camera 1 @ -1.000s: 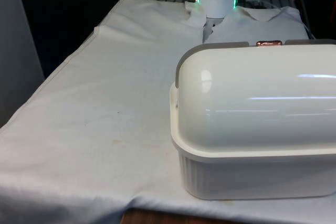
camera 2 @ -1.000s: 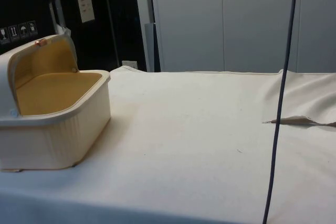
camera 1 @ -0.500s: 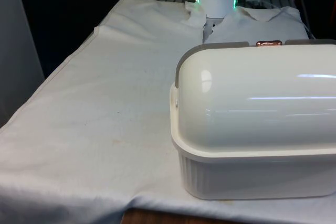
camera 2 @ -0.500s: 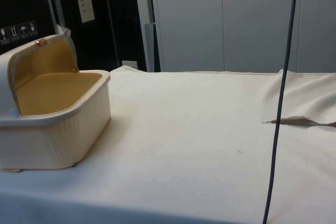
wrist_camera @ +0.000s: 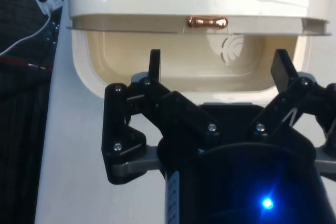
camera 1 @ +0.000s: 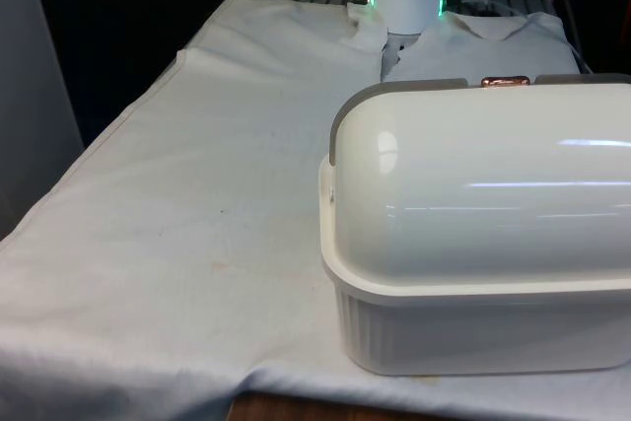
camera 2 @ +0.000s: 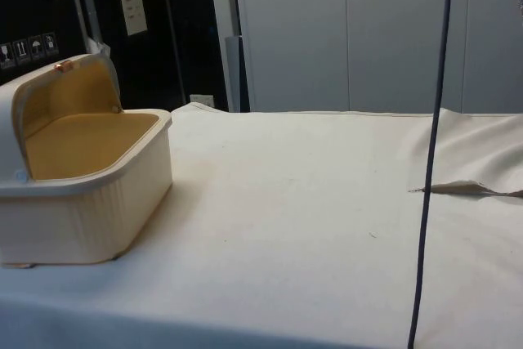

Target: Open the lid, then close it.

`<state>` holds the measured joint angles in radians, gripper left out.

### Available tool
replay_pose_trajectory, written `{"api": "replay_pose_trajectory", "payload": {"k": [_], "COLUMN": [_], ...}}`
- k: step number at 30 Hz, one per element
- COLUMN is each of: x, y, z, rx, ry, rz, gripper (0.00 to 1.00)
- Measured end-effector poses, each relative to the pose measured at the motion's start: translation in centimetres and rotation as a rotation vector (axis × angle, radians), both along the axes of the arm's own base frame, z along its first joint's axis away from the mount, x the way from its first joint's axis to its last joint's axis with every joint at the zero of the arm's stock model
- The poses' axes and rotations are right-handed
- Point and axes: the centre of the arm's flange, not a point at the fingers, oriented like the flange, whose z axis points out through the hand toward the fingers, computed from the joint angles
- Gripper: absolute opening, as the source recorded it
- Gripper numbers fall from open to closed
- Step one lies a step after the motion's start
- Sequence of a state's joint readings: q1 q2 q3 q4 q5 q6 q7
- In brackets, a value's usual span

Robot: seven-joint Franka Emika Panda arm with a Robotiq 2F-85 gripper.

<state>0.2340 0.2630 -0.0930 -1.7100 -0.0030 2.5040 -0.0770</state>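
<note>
Box: a cream bread box [camera 1: 483, 244] stands on the counter [camera 1: 197, 194] at the front view's right, its back to that camera.
Lid: the lid [camera 2: 49, 91] is rolled back; the tan inside is exposed in the side view, so opening looks done and closing remains.
Handle: a copper knob [wrist_camera: 208, 22] sits on the lid's edge.
Tool: the tool [wrist_camera: 216, 69] is spread wide, holding nothing, facing the box's mouth, clear of the knob.
Risk 1: a finger [wrist_camera: 154, 65] could slip off the smooth lid.
Risk 2: a hard push may shove the box across the cloth.
</note>
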Motion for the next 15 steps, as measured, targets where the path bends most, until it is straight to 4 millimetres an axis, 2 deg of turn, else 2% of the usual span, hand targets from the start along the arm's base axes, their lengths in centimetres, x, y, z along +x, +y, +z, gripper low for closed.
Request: {"api": "replay_pose_trajectory", "payload": {"k": [15], "x": [3.4], "y": [0.6], "z": [-0.8], "rx": [-0.007], "ry": [-0.026], "rz": [-0.002], "gripper": [1.0]}}
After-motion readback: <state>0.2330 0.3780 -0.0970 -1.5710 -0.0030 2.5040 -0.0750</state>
